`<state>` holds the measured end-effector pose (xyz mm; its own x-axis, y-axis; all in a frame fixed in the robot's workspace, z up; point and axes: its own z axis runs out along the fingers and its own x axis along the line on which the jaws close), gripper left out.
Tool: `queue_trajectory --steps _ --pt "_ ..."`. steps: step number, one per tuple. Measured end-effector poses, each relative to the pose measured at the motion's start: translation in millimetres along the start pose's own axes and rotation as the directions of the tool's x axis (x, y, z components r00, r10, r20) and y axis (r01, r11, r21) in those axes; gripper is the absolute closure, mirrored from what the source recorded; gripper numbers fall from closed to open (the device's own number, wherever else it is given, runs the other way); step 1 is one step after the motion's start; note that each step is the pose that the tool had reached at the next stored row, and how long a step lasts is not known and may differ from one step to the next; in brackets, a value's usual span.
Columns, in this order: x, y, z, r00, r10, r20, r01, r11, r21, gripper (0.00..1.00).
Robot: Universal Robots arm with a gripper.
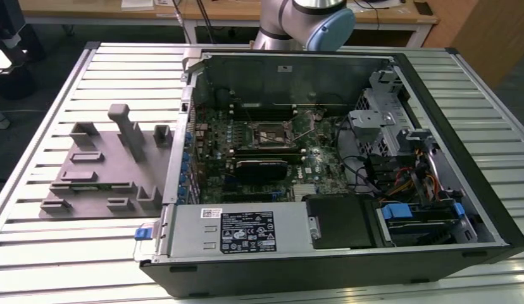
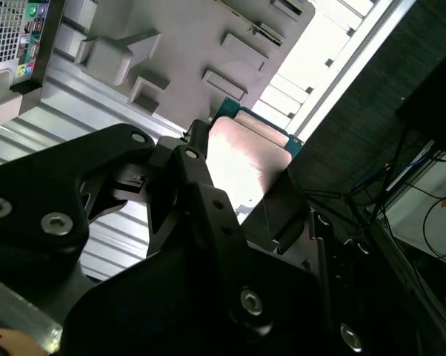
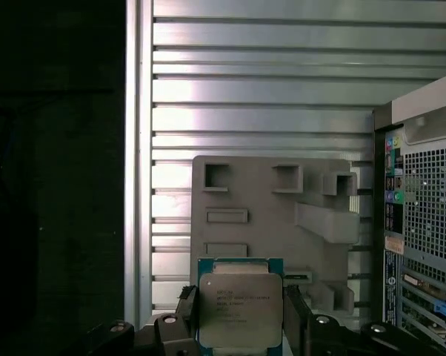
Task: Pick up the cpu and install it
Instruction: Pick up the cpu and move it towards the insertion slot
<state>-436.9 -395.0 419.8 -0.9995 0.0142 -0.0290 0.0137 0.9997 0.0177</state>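
Note:
The cpu [image 3: 240, 308] is a flat square chip with a silvery top plate and a thin greenish rim. My gripper [image 3: 240, 315] is shut on it, one black finger on each side edge. In the second wrist view the cpu [image 2: 247, 159] shines pale between the gripper's [image 2: 241, 182] black fingers [image 2: 195, 152]. The chip hangs above the slatted metal table, near one edge of the grey fixture plate [image 3: 275, 215]. In the exterior view the black socket frame [image 1: 273, 135] sits mid-motherboard inside the open computer case [image 1: 431, 82], its lever raised.
The grey fixture plate [image 1: 102, 164] with raised blocks lies at the exterior view's left of the case. The arm [image 1: 304, 19] rises behind the case. A power supply [image 1: 237, 231], drive cage [image 1: 372, 120] and cables [image 1: 397, 177] crowd the case. The case's rear panel [image 3: 423, 222] stands close by.

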Motion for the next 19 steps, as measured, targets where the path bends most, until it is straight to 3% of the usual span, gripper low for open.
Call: queue_trajectory --steps 5,19 --pt "-2.4 0.0 -0.2 1.0 0.0 -0.0003 0.0 1.0 0.0002 0.46" --pt "-25.0 0.4 0.4 1.0 0.0 -0.0003 0.0 1.0 0.0002 0.46"
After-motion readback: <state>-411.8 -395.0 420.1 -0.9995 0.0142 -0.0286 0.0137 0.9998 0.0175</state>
